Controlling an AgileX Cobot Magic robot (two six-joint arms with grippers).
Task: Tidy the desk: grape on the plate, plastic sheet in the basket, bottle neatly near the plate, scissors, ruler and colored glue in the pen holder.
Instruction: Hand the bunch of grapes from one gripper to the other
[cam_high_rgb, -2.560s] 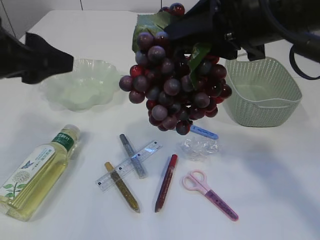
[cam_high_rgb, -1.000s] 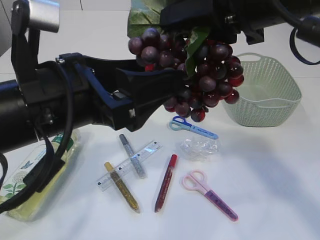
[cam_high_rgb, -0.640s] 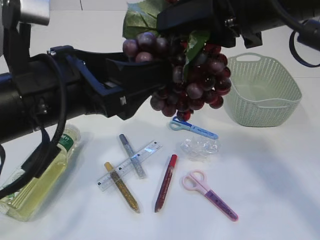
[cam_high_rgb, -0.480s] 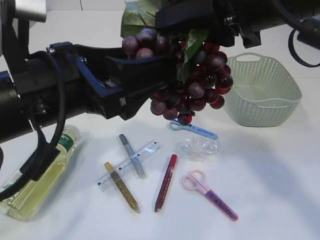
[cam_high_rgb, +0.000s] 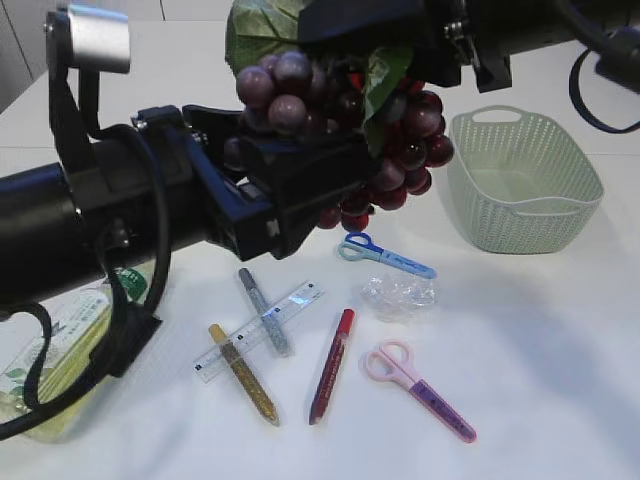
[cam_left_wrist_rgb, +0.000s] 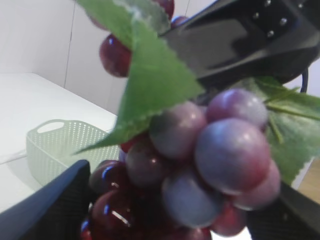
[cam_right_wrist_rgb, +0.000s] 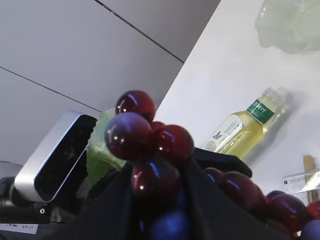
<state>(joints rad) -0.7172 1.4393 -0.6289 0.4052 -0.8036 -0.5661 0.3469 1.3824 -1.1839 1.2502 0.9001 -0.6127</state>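
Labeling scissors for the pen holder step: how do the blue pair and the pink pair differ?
The blue scissors lie farther back, under the held grape bunch; the pink scissors lie nearest the camera. Blue handles point left, pink handles up-left. The blue pair looks slimmer. Both lie flat, closed, untouched on the table.

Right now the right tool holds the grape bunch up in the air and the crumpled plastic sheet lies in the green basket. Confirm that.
Not quite. The plastic sheet lies on the table, left of the basket, as the exterior view shows. The right tool does hold the grape bunch aloft.
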